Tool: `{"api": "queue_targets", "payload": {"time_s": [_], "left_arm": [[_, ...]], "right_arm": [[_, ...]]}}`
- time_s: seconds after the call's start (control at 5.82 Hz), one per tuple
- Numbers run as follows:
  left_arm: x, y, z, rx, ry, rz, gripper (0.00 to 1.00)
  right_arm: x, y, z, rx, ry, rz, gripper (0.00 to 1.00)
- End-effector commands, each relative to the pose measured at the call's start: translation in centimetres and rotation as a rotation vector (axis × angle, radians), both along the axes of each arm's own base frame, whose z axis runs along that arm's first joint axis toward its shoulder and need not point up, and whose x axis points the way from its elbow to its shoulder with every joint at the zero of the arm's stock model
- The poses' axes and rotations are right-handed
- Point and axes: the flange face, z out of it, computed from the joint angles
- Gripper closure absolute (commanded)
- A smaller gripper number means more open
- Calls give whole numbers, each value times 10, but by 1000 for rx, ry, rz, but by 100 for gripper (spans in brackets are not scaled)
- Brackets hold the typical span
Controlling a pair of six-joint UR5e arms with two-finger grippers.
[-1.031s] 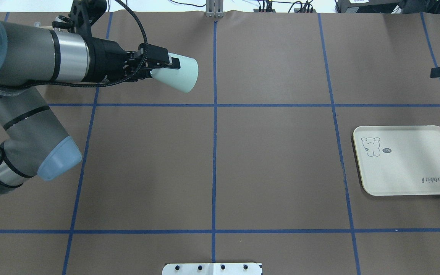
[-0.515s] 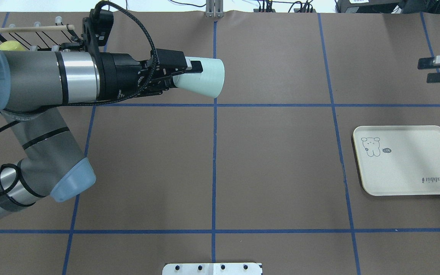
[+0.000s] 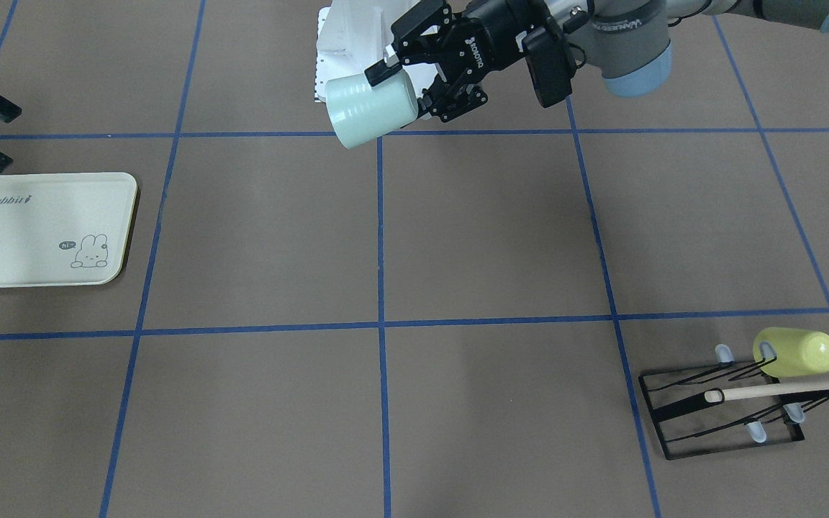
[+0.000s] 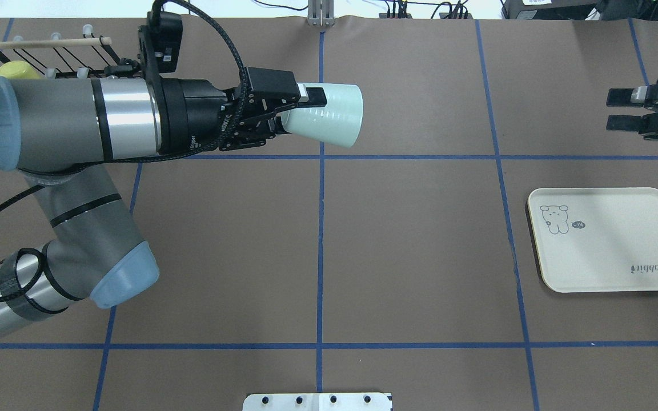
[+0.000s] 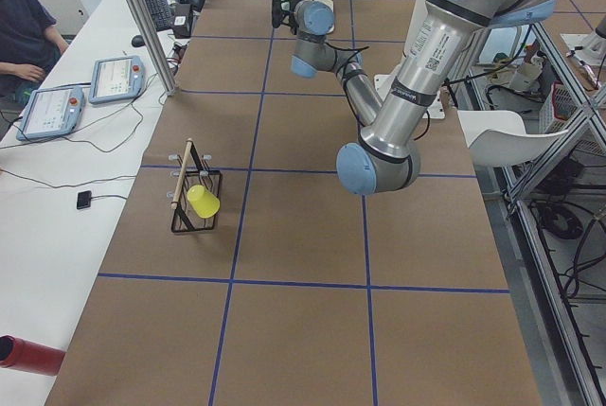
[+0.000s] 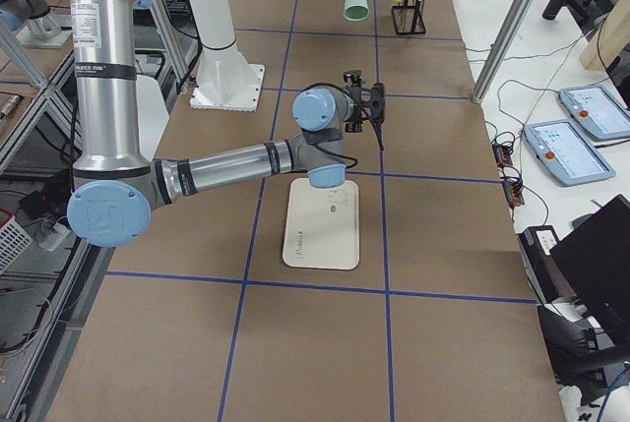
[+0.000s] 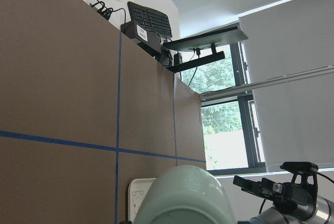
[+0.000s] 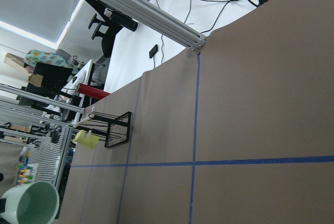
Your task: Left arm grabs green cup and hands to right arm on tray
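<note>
My left gripper point(image 4: 305, 113) is shut on the base end of the pale mint-green cup point(image 4: 329, 123) and holds it on its side above the table, near the far centre line. The cup's mouth faces my right arm. The cup also shows in the front view point(image 3: 370, 109) and, with its open mouth, in the right wrist view point(image 8: 28, 205). My right gripper point(image 4: 612, 109) is open and empty at the far right, level with the cup and well apart from it. The cream tray point(image 4: 609, 251) lies flat and empty in front of the right gripper.
A black wire rack point(image 4: 49, 57) with a wooden rod stands at the far left and carries a yellow-green cup point(image 4: 17, 69). A white base plate point(image 4: 317, 401) sits at the near edge. Blue tape lines grid the brown table.
My left arm has carried the green cup to the right, across the centre line. My right gripper has moved left, further into view, still open.
</note>
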Motion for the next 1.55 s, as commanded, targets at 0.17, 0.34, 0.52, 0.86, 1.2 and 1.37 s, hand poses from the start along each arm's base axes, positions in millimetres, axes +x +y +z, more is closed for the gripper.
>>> {"api": "queue_targets", "payload": {"time_s": [0.17, 0.34, 0.52, 0.86, 1.2, 1.37], "left_arm": [[29, 30, -14, 1, 70, 28, 83], [29, 30, -20, -16, 85, 39, 83], [28, 30, -27, -12, 97, 40, 83], [30, 35, -30, -16, 101, 61, 83], [41, 47, -30, -23, 103, 94, 83], [47, 53, -29, -23, 100, 110, 83]], "right_arm": [[-60, 24, -41, 74, -304, -62, 0], [-90, 46, -45, 85, -462, -60, 0], [-106, 54, -58, 96, -527, -76, 0], [-137, 67, -80, 99, -565, -155, 1], [-144, 63, -96, 112, -591, -156, 1], [-152, 56, -118, 117, -597, -154, 1]]}}
